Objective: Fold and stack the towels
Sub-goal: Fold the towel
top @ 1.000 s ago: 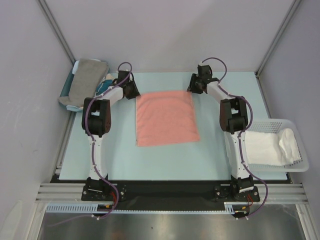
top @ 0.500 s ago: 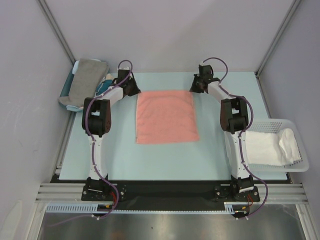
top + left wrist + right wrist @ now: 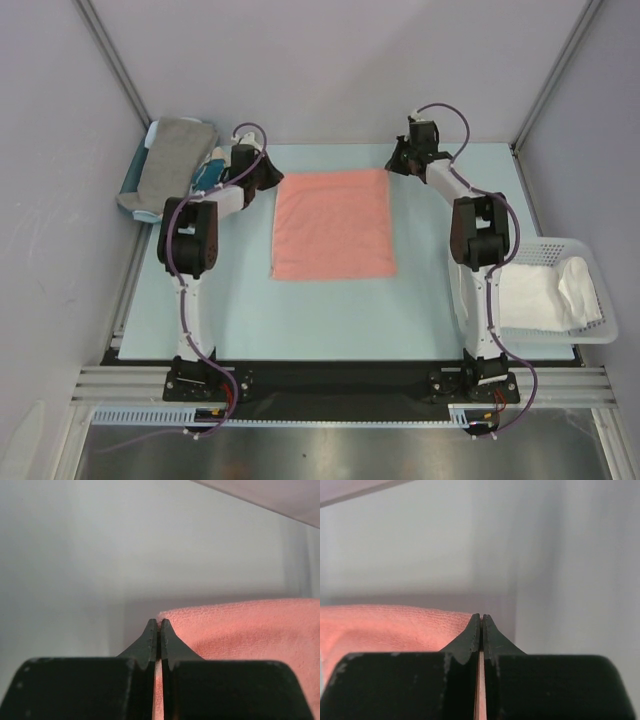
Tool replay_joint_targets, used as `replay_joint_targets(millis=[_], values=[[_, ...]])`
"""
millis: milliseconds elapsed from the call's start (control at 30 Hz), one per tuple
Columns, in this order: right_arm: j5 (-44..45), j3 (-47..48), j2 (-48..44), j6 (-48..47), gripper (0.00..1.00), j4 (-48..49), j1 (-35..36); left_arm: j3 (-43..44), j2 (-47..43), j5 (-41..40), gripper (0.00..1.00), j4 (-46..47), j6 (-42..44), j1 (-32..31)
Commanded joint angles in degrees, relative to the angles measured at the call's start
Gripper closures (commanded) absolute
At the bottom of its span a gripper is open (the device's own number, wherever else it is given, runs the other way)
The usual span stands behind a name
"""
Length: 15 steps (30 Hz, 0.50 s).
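The salmon-pink towel [image 3: 333, 224] is spread out over the middle of the table. My left gripper [image 3: 270, 177] is shut on its far left corner [image 3: 172, 616]. My right gripper [image 3: 393, 166] is shut on its far right corner [image 3: 462, 617]. In both wrist views pink cloth shows between the closed fingers. The grey towel [image 3: 168, 163] lies folded on a stack at the far left. The white towel [image 3: 545, 293] sits crumpled in the basket [image 3: 601, 335] at the right. The light blue towel is not clearly visible.
A small teal bundle with white print [image 3: 211, 169] lies beside the grey towel, close to my left arm. The grey stack rests on a blue tray [image 3: 131, 180]. Grey walls enclose the table at the back and sides.
Both grippers have moved toward the back wall and slightly apart, drawing the pink towel's far edge back and lifting it off the table. The towel now lies squarer.
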Motion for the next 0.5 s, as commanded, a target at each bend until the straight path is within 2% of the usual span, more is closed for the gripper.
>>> replay_joint_targets(millis=[0, 233, 467], values=[[-1.1, -2.6, -8.1, -1.2, 1.00, 6.6, -0.1, -6.3, -7.8, 0.6, 1.00, 13.8, 1.9, 0.5], [-2.3, -13.2, -14.0, 0.1, 1.00, 10.8, 0.1, -11.2, -11.5, 2.7, 1.00, 15.4, 0.2, 0.7], [-2.5, -25.3, -20.3, 0.2, 1.00, 13.2, 0.2, -21.7, -17.6, 6.2, 1.00, 20.3, -1.9, 0.8]])
